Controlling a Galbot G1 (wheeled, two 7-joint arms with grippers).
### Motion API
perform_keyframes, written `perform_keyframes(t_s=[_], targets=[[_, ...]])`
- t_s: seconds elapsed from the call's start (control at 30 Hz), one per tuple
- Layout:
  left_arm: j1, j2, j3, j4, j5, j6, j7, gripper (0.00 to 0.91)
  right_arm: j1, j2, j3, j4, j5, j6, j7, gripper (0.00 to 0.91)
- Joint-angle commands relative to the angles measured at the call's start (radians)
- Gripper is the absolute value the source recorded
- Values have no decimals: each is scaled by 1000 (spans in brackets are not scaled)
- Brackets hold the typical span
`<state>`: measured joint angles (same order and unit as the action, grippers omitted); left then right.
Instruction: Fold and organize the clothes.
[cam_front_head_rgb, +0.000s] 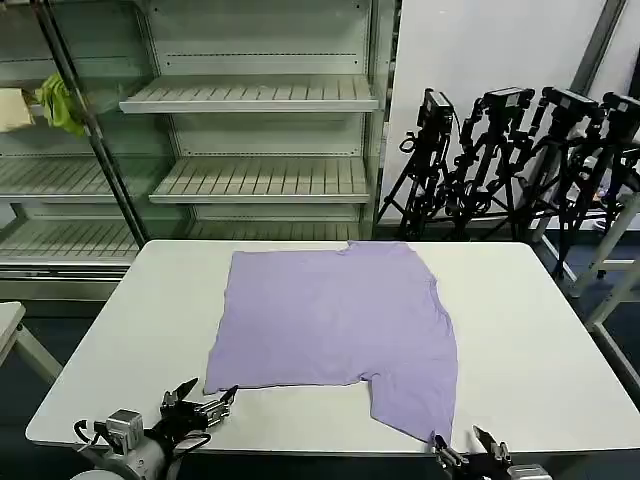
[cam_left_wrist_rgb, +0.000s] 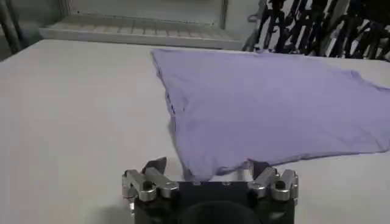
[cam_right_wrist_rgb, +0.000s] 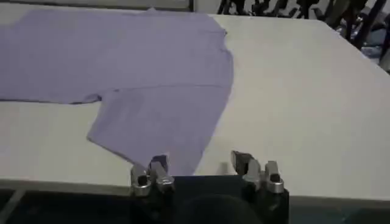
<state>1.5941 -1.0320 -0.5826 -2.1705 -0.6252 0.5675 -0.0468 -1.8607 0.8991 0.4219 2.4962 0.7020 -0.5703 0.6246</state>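
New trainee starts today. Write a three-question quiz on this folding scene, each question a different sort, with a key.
1. True or false: the lavender T-shirt lies spread on the white table.
2. Which gripper sits at the shirt's near sleeve end? A) left gripper B) right gripper
3. Fill in: both grippers' fingers are ____.

Key: 1 true; 2 B; 3 open.

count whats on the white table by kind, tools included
lavender T-shirt: 1, spread flat on the table
tools: 2, left tool open at the shirt's near left corner, right tool open at its near right corner
total: 3
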Motion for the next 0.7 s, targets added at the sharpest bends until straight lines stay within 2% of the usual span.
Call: perform_keyframes(t_s=[0.03,0.3,0.4,0.5,0.53,0.6,0.63,0.7], targets=[[-1,0,8,8,2,2,1,907,-14,1,-2,5,-9,-1,2,756],[2,-3,7,13,10,-2,5,897,-10,6,-28,-15,-30,8,-4,746],[3,-6,7,16,14,-5,5,877,1,9,-50,-24,-45,12,-7,695],[4,-8,9,14,19,-7,7,776,16,12,-68,-33,-54,14,-7,665],[4,-9,9,13,21,-7,8,715,19,13,-73,-36,-56,14,-7,645],[5,-10,8,12,22,-8,9,675,22,15,-79,-39,-64,16,-9,605],[6,-9,8,11,22,-7,10,615,22,15,-82,-41,-67,17,-11,524],[6,-8,8,10,24,-7,10,544,21,16,-84,-42,-71,17,-12,494]])
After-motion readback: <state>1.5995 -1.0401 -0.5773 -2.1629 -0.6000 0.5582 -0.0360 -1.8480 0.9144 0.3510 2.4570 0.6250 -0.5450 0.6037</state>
